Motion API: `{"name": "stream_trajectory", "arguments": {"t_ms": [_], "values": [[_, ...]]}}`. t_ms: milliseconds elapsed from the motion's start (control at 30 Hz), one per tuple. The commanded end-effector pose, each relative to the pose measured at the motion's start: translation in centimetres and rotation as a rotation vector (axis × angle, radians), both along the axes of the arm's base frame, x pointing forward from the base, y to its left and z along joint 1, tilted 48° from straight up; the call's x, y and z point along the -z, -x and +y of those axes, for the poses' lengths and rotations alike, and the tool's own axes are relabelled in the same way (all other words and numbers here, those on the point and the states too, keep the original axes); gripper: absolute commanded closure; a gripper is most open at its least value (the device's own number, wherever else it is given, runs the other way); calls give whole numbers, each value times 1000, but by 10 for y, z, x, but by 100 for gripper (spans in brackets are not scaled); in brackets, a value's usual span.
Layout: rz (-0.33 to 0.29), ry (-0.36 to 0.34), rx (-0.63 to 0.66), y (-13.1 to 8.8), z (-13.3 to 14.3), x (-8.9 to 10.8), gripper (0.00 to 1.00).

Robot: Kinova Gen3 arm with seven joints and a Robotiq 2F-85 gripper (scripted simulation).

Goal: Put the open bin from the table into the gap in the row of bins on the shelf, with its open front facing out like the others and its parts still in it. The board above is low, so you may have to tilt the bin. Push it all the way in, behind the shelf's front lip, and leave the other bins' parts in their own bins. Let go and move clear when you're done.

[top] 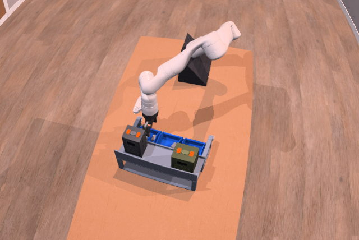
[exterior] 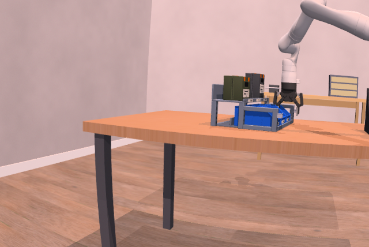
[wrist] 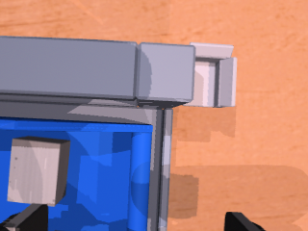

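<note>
While one end effector point(top: 147, 130) point(exterior: 288, 109) point(wrist: 137, 223) stands released | three blue bins point(top: 170, 139) point(exterior: 256, 117) point(wrist: 140, 178) | two cases point(top: 134, 141) point(exterior: 256, 85) above

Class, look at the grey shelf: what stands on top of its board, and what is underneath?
On the board: a dark grey case and an olive green case. Blue bins reach underneath; their parts there are hidden.

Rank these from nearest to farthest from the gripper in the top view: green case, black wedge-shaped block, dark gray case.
1. Dark gray case, right beside the gripper.
2. Green case, shelf's other end.
3. Black wedge-shaped block, behind, under the arm.
</note>
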State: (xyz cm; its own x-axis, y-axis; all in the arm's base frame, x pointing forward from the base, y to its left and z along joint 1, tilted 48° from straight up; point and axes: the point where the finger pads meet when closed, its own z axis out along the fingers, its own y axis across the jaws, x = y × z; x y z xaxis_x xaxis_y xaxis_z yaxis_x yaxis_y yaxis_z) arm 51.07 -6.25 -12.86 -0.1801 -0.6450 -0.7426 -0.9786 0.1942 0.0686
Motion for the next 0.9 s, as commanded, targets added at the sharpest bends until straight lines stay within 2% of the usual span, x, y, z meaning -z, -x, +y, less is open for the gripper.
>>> {"name": "stream_trajectory", "arguments": {"t_ms": [0, 433, 600, 867], "values": [[-1, 1, 1, 0, -1, -1, 0], [-1, 1, 1, 0, -1, -1, 0], [-2, 2, 2, 4, -31, -27, 0], [-2, 2, 2, 4, -31, -27, 0]]}}
